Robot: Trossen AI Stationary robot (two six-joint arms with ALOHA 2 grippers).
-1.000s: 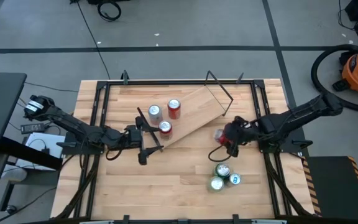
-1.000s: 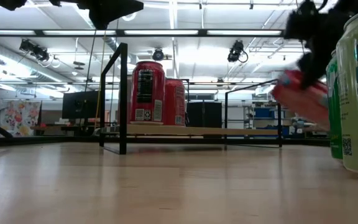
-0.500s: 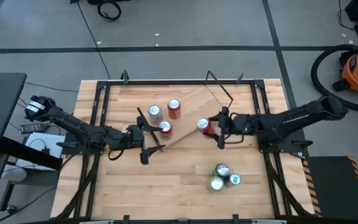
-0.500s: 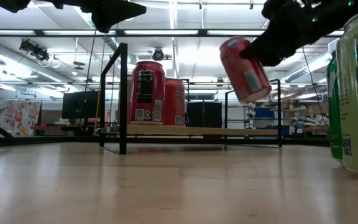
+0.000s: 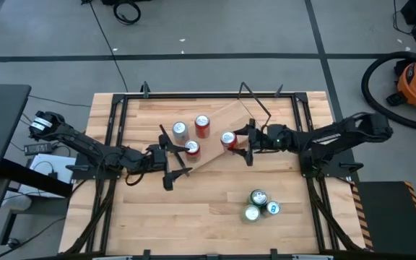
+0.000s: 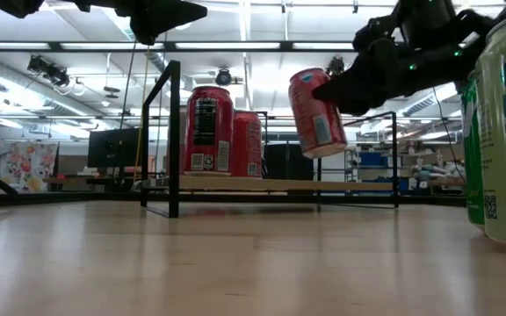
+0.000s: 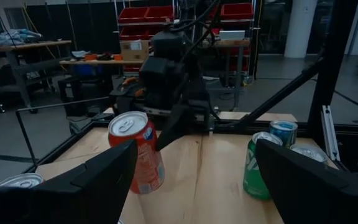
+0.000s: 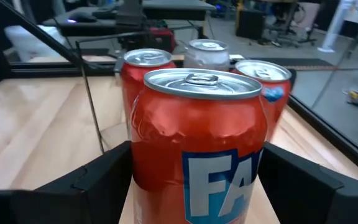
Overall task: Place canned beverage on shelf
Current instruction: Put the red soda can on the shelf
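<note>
The shelf [image 5: 230, 119], a light-wood plank with black rod ends, lies slantwise at the table's middle. On its left part stand a silver can [image 5: 180, 129] and two red cans [image 5: 202, 125] [image 5: 191, 148]. My right gripper [image 5: 240, 142] is shut on another red can [image 5: 227, 138], held just above the plank's middle; this can also shows in the low view [image 6: 316, 114]. My left gripper [image 5: 170, 160] is wide open and empty at the shelf's left end, and it also shows in the left wrist view [image 7: 197, 186]. My right gripper pinches the red can's side wall [image 8: 148, 162] between its two fingers [image 8: 98, 186], one on each side. The fingers come nearly level from the table's right side. The can is lifted clear of the shelf and tilted, its top leaning toward the table's left [image 6: 304, 77].
Two green cans [image 5: 258, 204] and a blue can stand together on the table near its front right. The shelf's black rod frames [image 5: 255, 108] [image 6: 174, 132] rise at both ends. Bare plank lies between the held can and the right frame.
My right gripper has carried the red can from low near the table's right side up and toward the table's left and far side, to over the shelf's middle. The can has turned from lying nearly on its side to nearly upright.
</note>
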